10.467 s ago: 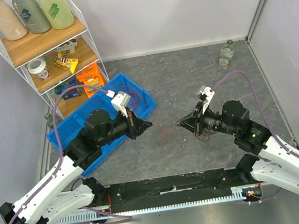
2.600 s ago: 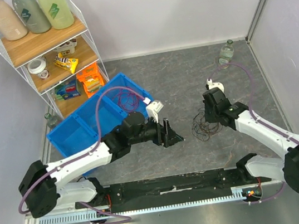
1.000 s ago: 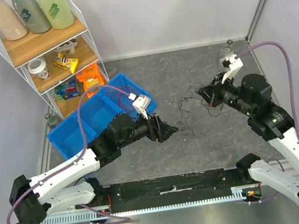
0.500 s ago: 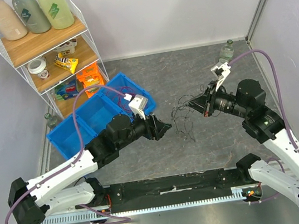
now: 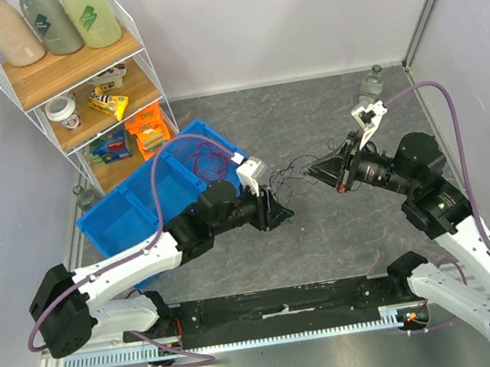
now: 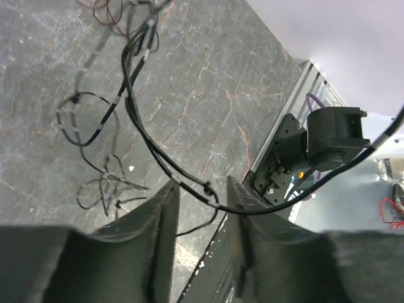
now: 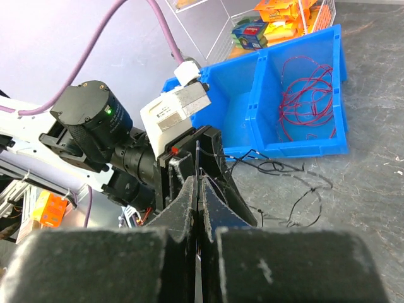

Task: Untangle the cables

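Note:
Thin black cables (image 5: 288, 177) hang strung between my two grippers above the grey floor. My right gripper (image 5: 310, 172) is shut on one black cable, which shows as a thin strand leaving the closed fingertips in the right wrist view (image 7: 197, 180). My left gripper (image 5: 274, 210) is open, and a black cable (image 6: 136, 107) with a small knot runs across the gap between its fingers (image 6: 165, 205). More loose black loops lie on the floor (image 7: 284, 170). A bunch of red cables (image 5: 209, 161) lies in the blue bin (image 5: 111, 213); it also shows in the right wrist view (image 7: 309, 95).
A wire shelf (image 5: 73, 80) with bottles and packets stands at the back left, next to the blue bin. A clear bottle (image 5: 371, 86) stands at the back right corner. A reddish-brown wire loop (image 6: 107, 9) lies farther out on the floor. Walls close off both sides.
My left gripper has swung right and lower, up to the black cables the right gripper holds, and one now crosses its open jaws. The right gripper has barely moved over the last half second.

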`<state>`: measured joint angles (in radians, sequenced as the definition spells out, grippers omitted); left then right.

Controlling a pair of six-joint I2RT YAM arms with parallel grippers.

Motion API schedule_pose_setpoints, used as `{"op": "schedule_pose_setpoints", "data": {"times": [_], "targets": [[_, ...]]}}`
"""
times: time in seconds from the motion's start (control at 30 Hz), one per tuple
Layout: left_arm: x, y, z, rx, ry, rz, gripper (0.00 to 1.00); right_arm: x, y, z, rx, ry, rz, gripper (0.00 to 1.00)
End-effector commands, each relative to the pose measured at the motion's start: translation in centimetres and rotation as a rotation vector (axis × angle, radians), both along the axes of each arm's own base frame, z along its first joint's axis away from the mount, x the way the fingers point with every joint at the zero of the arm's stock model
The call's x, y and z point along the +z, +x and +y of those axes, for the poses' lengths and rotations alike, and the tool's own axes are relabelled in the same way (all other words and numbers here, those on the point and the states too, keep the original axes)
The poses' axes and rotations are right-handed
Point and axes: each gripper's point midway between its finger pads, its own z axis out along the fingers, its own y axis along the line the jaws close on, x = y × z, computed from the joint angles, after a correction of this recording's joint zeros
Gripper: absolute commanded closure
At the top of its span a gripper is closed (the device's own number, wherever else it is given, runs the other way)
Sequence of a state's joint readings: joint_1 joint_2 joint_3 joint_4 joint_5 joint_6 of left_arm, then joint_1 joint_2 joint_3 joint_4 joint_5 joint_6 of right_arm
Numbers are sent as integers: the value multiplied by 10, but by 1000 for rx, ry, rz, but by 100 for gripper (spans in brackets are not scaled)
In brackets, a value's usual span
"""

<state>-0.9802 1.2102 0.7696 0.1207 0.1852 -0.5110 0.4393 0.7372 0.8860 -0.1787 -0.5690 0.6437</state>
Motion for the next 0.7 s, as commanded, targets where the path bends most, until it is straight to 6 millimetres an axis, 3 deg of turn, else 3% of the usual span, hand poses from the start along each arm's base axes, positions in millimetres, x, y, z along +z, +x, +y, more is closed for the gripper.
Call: {"op": "schedule_pose_setpoints", "data": {"times": [0.0,0.07,0.17,0.23,0.3,0.37,0.43,0.53,0.67], "targets": [[28,6,-10,7,-72,-48,74,27,-8,-1,14,46,-71,100],[23,10,-4,34,-38,-49,90,24,-5,-4,-8,30,-70,100],[14,13,10,86,8,-57,98,19,15,-27,-186,-58,-87,100],[17,17,25,147,17,-78,98,1,35,-73,-467,-171,-46,100],[24,18,41,196,4,-107,98,-13,42,-124,-738,-238,-11,100],[41,13,51,204,-42,-144,98,-24,39,-145,-831,-272,-20,90],[61,4,55,177,-107,-168,98,-35,36,-140,-800,-265,-16,80],[95,-18,52,68,-218,-202,98,-62,37,-115,-680,-269,29,76],[119,-22,58,67,-242,-227,98,-93,41,-104,-617,-326,92,74]]}}
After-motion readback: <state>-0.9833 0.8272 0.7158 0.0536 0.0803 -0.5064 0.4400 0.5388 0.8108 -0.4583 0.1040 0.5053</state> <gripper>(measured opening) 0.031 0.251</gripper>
